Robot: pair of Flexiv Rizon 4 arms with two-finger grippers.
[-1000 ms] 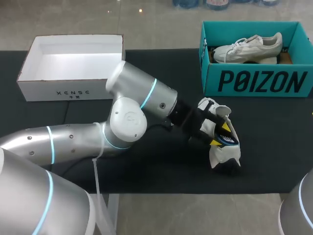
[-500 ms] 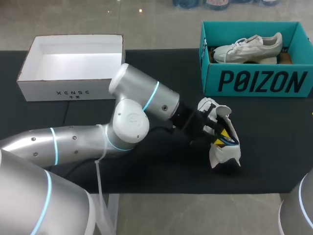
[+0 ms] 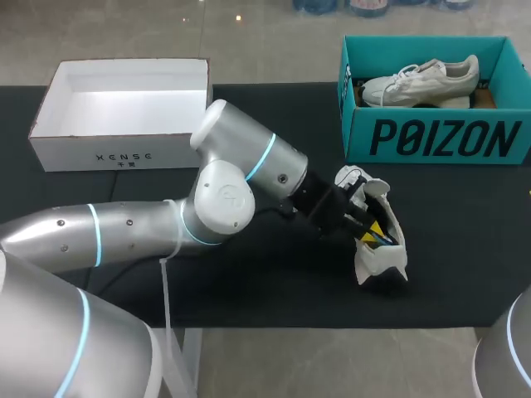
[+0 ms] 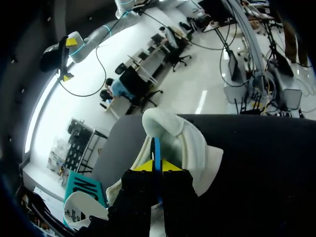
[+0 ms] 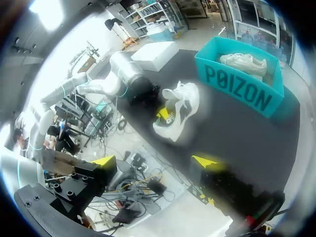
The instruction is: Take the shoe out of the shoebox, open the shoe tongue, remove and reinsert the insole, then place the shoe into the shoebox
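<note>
The black table (image 3: 465,249) carries an open white box (image 3: 124,153) at its far left and an open teal box (image 3: 448,137) at its far right. The left arm (image 3: 241,178) stretches across the middle and blocks much of the table's centre. In the head view its wrist covers the left side of the shoe (image 3: 382,261). That white shoe stands on the table in front of the teal box and apart from it, with its opening turned towards the arm. The left gripper (image 3: 375,232) is inside that opening. In the left wrist view its yellow tips are pinched together on the thin blue edge of the insole (image 4: 156,150), with the shoe's white lining curving round ahead of them. The right gripper (image 5: 155,162) hangs off the table's near edge, fingers spread wide with nothing between them. Since a second ago the left arm's elbow has lifted and swung right, and the gripper has gone a little deeper into the shoe, which has not shifted. The teal box holds another shoe (image 3: 423,83), pale and lying on its side. The white box shows only its white inside.
</note>
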